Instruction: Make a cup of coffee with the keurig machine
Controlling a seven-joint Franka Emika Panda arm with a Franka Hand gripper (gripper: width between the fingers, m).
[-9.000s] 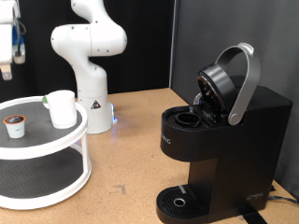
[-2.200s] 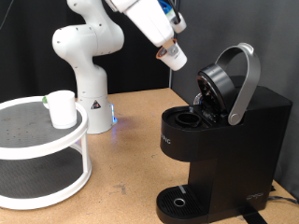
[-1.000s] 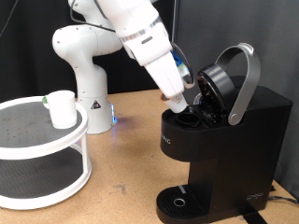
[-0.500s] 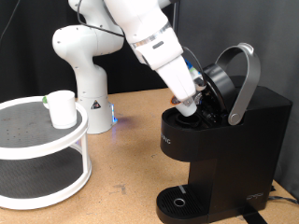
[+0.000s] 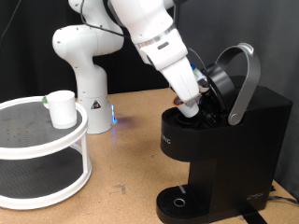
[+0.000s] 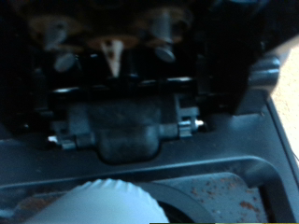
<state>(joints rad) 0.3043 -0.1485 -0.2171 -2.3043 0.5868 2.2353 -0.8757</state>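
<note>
End effector (image 5: 191, 105) sits low at the keurig machine's (image 5: 224, 149) open pod chamber in the exterior view's centre right, apparently pinching a pod (image 6: 105, 202), though its fingers are hardly visible. A tilted pod could jam against the chamber rim or miss its seat. One machine, lid raised; one white cup (image 5: 62, 108) on one round two-tier stand (image 5: 42, 154), left on the desk (image 5: 131, 177).
</note>
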